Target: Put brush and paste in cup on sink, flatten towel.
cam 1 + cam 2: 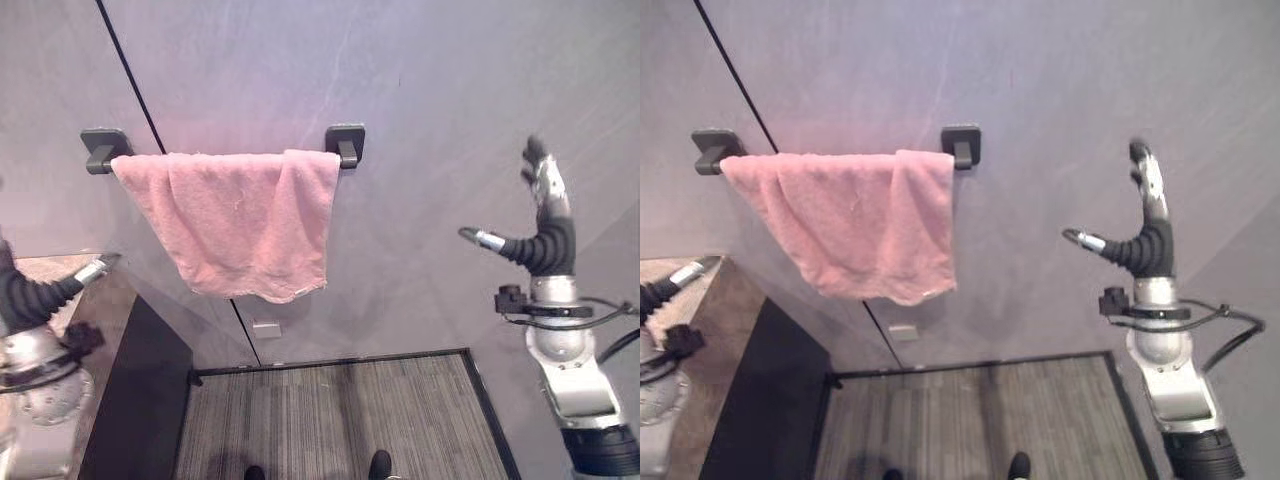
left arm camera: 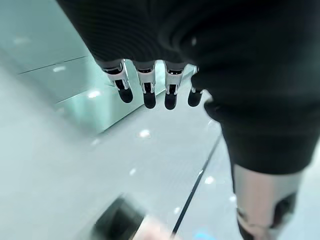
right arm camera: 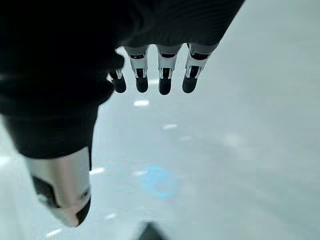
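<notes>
A pink towel [image 1: 238, 220] hangs bunched and creased over a wall rail between two dark brackets [image 1: 345, 143]; its lower edge is roughly level. My right hand [image 1: 546, 225] is raised to the right of the towel, well apart from it, fingers straight up and thumb out, holding nothing. At the left edge my left hand [image 1: 40, 290] sits low beside a brown counter, thumb pointing right. Both wrist views show straight fingers [image 2: 147, 92] [image 3: 162, 77] in front of the bare grey wall.
A brown stone counter top [image 1: 710, 330] stands at lower left with a dark cabinet side [image 1: 140, 400] below it. A striped grey floor mat [image 1: 340, 420] lies under the towel. A person's dark shoe tips [image 1: 380, 465] show at the bottom edge.
</notes>
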`<state>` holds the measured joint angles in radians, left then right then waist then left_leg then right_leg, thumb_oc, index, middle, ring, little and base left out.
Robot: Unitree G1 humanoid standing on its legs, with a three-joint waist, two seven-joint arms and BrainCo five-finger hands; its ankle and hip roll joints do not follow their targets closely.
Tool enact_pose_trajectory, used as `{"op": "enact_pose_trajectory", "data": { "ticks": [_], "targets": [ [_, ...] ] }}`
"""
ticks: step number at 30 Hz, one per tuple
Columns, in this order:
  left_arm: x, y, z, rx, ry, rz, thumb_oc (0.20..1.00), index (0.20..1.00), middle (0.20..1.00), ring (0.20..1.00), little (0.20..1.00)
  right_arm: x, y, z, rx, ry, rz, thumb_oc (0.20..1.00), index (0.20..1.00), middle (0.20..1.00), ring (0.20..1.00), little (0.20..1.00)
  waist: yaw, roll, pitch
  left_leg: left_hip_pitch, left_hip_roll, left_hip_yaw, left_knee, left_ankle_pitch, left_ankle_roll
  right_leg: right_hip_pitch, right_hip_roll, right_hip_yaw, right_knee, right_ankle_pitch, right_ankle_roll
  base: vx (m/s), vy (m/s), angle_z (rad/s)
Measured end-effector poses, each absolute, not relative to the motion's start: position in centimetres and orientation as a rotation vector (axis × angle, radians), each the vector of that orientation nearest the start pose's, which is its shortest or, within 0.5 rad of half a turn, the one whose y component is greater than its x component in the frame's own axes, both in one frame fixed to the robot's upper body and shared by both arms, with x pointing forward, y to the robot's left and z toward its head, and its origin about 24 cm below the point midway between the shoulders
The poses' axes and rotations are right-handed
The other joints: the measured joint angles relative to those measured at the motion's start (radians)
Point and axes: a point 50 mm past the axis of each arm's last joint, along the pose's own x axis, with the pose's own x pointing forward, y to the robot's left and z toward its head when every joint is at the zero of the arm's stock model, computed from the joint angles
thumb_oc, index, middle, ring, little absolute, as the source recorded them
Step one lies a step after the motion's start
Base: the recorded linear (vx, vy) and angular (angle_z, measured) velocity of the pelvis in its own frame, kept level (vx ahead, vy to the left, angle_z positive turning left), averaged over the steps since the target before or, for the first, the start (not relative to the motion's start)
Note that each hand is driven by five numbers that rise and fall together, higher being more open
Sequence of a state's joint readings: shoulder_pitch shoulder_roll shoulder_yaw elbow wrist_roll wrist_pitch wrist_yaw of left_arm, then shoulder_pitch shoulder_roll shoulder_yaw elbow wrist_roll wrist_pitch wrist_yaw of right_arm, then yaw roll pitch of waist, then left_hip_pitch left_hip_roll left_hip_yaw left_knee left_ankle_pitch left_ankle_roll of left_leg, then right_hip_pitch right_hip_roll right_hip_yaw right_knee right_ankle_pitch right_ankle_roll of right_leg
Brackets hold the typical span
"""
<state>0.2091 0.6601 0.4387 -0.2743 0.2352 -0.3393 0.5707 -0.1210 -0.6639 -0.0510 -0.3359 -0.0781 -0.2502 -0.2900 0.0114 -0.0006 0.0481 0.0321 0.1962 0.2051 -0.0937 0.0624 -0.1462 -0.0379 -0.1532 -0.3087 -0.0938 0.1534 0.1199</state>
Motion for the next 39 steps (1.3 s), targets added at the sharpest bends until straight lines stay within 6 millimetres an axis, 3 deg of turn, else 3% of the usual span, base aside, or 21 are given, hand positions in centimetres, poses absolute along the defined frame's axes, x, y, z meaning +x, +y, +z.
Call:
{"op": "enact_pose_trajectory", "data": {
  "ticks": [4,9,13,19,23,32,39],
  "targets": [
    [18.5,28.9,22.8,1.03,-0.891,0.455,1.0,1.0,1.0,1.0,1.0,24.3,-18.1,25.6,-0.935,-1.042,0.074,1.0,1.0,1.0,1.0,1.0,-0.002,-0.004,-0.002,0.003,-0.002,0.001,0.003,0.0,0.0,0.001,0.001,0.002,0.001,0.002,0.002,0.0,0.0,0.0],
    [19.8,26.3,24.4,1.174,-0.937,0.19,1.0,1.0,1.0,1.0,1.0,24.8,-12.5,27.5,-1.127,-1.207,0.319,1.0,1.0,1.0,1.0,1.0,0.0,-0.009,-0.005,0.003,-0.005,0.002,0.004,0.0,0.0,0.001,0.0,0.004,0.001,0.002,0.002,0.0,0.0,0.0],
    [20.8,25.6,23.8,1.209,-0.881,0.075,1.0,1.0,1.0,1.0,1.0,26.2,-10.2,27.0,-1.25,-1.17,0.458,1.0,1.0,1.0,1.0,1.0,0.001,-0.013,-0.007,0.005,-0.009,0.002,0.004,0.001,-0.003,0.003,0.001,0.004,0.005,0.005,0.0,0.0,0.0,0.0],
    [22.4,27.4,22.2,1.252,-0.705,0.043,1.0,1.0,1.0,1.0,1.0,29.7,-8.6,26.5,-1.294,-1.047,0.467,1.0,1.0,1.0,1.0,1.0,0.003,-0.014,-0.008,0.005,-0.012,0.003,0.004,0.001,-0.003,0.002,-0.002,0.004,0.001,0.005,0.002,0.0,0.0,0.0],
    [23.2,28.8,21.6,1.26,-0.623,0.087,1.0,1.0,1.0,1.0,1.0,31.0,-6.8,26.1,-1.264,-1.012,0.482,1.0,1.0,1.0,1.0,1.0,0.004,-0.013,-0.007,0.006,-0.012,0.003,0.004,0.001,-0.003,0.002,-0.003,0.004,0.0,0.005,0.002,0.0,0.0,0.0],
    [24.1,29.6,21.9,1.262,-0.599,0.133,1.0,1.0,1.0,1.0,1.0,32.2,-4.2,25.8,-1.259,-0.981,0.519,1.0,1.0,1.0,1.0,1.0,0.033,-0.009,-0.005,0.004,-0.013,0.001,0.004,0.001,-0.003,0.003,-0.003,0.001,0.0,0.004,0.003,0.0,0.0,0.0],
    [25.6,27.5,22.3,1.25,-0.661,0.067,1.0,1.0,1.0,1.0,1.0,31.8,-2.1,26.0,-1.247,-1.01,0.573,1.0,1.0,1.0,1.0,1.0,0.028,-0.011,0.002,0.002,-0.012,0.002,0.004,0.0,-0.003,0.0,-0.003,0.003,0.0,0.004,0.003,0.0,0.002,0.0]
  ]
}}
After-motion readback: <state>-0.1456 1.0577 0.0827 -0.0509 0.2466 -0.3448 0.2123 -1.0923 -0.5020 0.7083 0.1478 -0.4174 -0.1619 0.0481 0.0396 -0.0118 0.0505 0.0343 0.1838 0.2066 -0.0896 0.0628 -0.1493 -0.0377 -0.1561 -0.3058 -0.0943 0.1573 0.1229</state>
